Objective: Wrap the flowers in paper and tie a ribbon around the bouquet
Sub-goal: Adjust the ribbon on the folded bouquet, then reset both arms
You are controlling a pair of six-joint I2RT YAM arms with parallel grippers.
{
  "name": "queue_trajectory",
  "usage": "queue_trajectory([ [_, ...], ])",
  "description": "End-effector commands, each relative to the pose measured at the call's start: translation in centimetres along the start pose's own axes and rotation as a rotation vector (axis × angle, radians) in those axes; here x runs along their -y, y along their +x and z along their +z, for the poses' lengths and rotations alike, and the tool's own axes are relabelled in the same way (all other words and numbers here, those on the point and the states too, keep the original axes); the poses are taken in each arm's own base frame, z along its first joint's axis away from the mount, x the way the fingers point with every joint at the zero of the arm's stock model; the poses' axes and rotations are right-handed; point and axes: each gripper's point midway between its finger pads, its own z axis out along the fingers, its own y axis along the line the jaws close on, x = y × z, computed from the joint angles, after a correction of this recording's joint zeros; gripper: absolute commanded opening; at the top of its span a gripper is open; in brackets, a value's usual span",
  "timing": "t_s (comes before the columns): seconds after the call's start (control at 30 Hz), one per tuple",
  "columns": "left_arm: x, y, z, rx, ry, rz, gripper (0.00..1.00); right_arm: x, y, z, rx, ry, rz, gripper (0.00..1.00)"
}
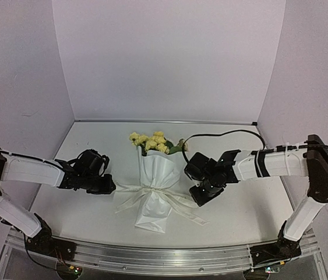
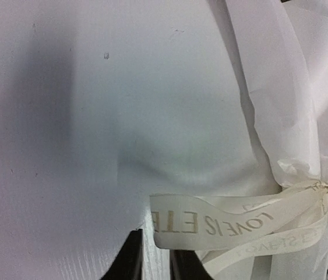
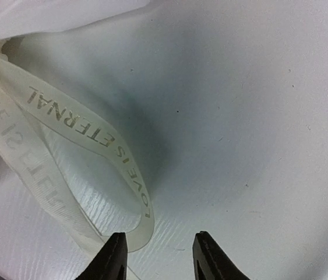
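Observation:
The bouquet lies in the middle of the table. Its yellow flowers (image 1: 152,142) stick out of the far end of a white paper (image 1: 158,175) cone, and a cream ribbon (image 1: 133,196) is tied in a bow at its waist. My left gripper (image 1: 108,186) sits just left of the bow. In the left wrist view its jaws (image 2: 155,240) stand slightly apart, and a printed ribbon end (image 2: 210,224) lies over the right fingertip, not clamped. My right gripper (image 1: 202,196) is right of the bow and open (image 3: 159,234). A ribbon loop (image 3: 70,116) curls against its left fingertip.
A black cable (image 1: 222,135) loops over the table behind the right arm. White walls close in the back and both sides. A metal rail (image 1: 164,256) runs along the near edge. The ribbon's tails (image 1: 190,216) trail toward the front left and front right.

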Motion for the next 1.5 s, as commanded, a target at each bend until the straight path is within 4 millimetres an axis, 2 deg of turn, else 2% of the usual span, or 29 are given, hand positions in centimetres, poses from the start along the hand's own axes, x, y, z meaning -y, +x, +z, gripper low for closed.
queue_trajectory([
  [0.0, 3.0, -2.8, -2.9, 0.088, 0.065, 0.062, 0.34, -0.7, -1.5, -3.9, 0.036, -0.068, 0.031, 0.5],
  [0.1, 3.8, -4.2, -4.8, 0.14, 0.075, 0.068, 0.51, 0.1, -2.1, -5.4, 0.072, -0.063, 0.057, 0.64],
  [0.17, 4.0, -5.1, -6.2, 0.179, 0.077, 0.069, 0.59, 1.1, -2.2, -6.5, 0.093, -0.054, 0.091, 0.71],
  [0.27, 5.1, -7.1, -8.5, 0.25, 0.111, 0.079, 0.72, 2.9, -1.8, -7.6, 0.129, -0.02, 0.143, 0.93],
  [0.3, 5.6, -7.6, -9.1, 0.269, 0.124, 0.087, 0.81, 3.5, -1.6, -7.9, 0.142, -0.006, 0.161, 0.97],
  [0.33, 6.0, -8.2, -9.9, 0.289, 0.137, 0.095, 0.91, 4.1, -1.4, -8.3, 0.153, 0.002, 0.18, 0.98],
  [0.4, 6.8, -9.3, -11.1, 0.326, 0.158, 0.107, 0.99, 5.1, -0.9, -8.9, 0.175, 0.019, 0.212, 0.98],
  [0.63, 8.8, -13.0, -15.7, 0.484, 0.225, 0.108, 1.0, 9.8, 1.4, -11.2, 0.294, 0.164, 0.333, 0.98],
  [0.77, 8.6, -14.0, -16.9, 0.531, 0.213, 0.085, 1.0, 11.4, 2.7, -12.1, 0.344, 0.209, 0.377, 0.98],
  [1.0, 8.1, -14.5, -17.1, 0.551, 0.182, 0.04, 1.0, 12.1, 3.7, -12.8, 0.355, 0.218, 0.39, 0.98],
  [1.47, 7.7, -14.8, -17.2, 0.557, 0.151, 0.04, 1.0, 12.1, 3.9, -12.7, 0.346, 0.225, 0.39, 0.98],
])
